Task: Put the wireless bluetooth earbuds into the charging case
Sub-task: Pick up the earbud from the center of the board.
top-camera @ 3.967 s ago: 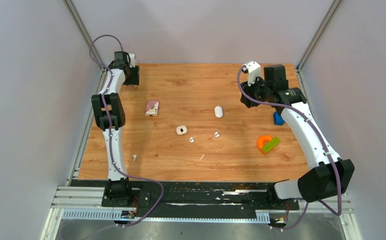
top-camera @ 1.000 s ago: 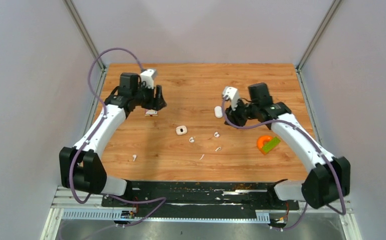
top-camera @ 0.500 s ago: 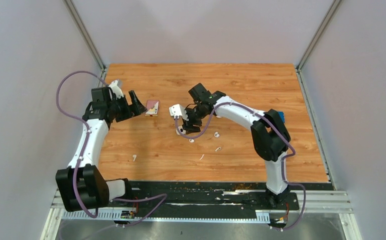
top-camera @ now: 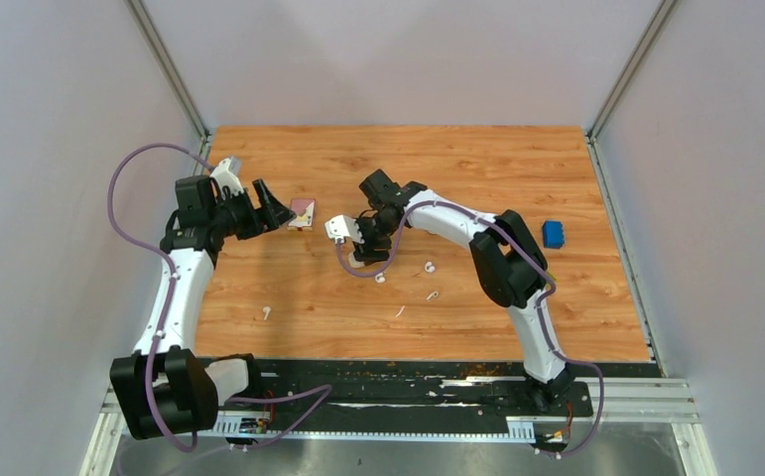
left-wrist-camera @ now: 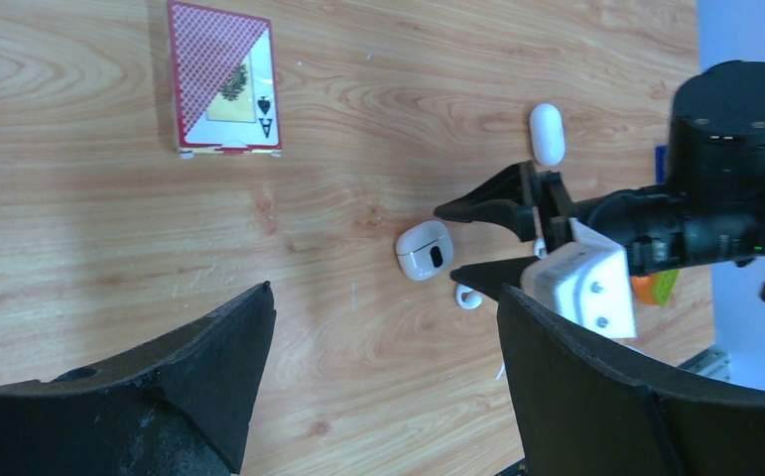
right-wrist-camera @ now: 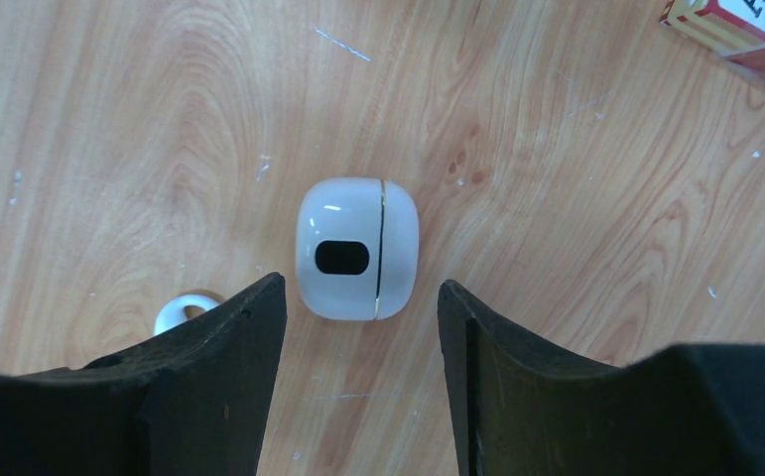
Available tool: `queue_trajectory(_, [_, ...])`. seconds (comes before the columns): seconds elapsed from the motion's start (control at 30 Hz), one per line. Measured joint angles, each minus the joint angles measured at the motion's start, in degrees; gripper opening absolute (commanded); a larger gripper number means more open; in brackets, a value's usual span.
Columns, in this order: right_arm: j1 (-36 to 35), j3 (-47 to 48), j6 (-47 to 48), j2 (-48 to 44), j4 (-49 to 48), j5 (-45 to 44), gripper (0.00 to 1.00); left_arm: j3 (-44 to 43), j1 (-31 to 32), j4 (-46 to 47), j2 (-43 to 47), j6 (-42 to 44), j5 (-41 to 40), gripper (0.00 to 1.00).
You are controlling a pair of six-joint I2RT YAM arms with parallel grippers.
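1. Closest to the near edge of the bench (top-camera: pixel 517 169), we see a thin white sliver (top-camera: pixel 399 310). Off toward the left edge lies the left earbud (top-camera: pixel 266 312), alone and well apart from everything else.
2. A little farther in, right of the middle, the near earbud (top-camera: pixel 434 295) and the far earbud (top-camera: pixel 429 266) lie loose on the wood. None of the earbuds is in the case yet.
3. At mid-bench the charging case (right-wrist-camera: pixel 357 248) lies flat, and its seam reads to us as a shut lid. The fourth earbud (right-wrist-camera: pixel 182 315) sits just beside it, half hidden behind a finger. The right gripper (top-camera: pixel 370 253) has its jaws spread to either side of the case without touching it. We cannot tell how high above the wood they are.
4. Farther back toward the left edge, the left gripper (top-camera: pixel 271 206) holds nothing, its jaws wide apart. It points at a playing-card pack (left-wrist-camera: pixel 224 79), which lies apart from the case.
5. We judge the step in hand to be securing the case, with no insertion begun. The next move calls for lowering the right jaws squarely over the case's sides and closing gently so it doesn't skid. The lid must then be opened before any earbud goes in.
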State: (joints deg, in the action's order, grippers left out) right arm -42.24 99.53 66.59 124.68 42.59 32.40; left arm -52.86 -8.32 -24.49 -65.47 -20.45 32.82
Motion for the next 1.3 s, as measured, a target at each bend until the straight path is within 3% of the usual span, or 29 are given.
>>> queue_trajectory(0.3, [-0.50,5.29,-0.48,5.81,2.03,-1.53,0.53,1.42,-0.04,2.93,0.00,-2.51,3.19,0.83])
queue_trajectory(0.63, [-1.01,5.44,-0.94,6.10,3.28,-1.46,0.52,3.19,-0.04,3.37,0.00,-3.10,1.57,0.81])
queue_trajectory(0.8, [-1.75,5.14,-1.92,6.10,2.73,-1.55,0.46,3.87,-0.04,3.43,0.00,-3.52,1.05,0.80])
queue_trajectory(0.93, [-2.49,4.35,-3.50,5.66,1.33,-2.36,0.51,4.02,-0.04,1.75,0.00,-2.36,-1.70,0.78])
queue_trajectory(1.1, [-2.95,2.99,-5.44,4.42,1.18,-4.04,0.56,-2.67,-0.09,-11.06,-2.64,8.79,-8.72,0.75])
queue_trajectory(1.23, [-2.38,1.01,-8.70,0.70,2.86,-3.80,0.61,-14.88,-0.04,-24.04,-10.36,24.44,-11.65,0.74])
queue_trajectory(1.3, [-1.64,-0.13,-10.84,-3.23,3.74,-2.99,0.62,-15.21,-0.07,-28.48,-11.61,32.46,-13.29,0.74])
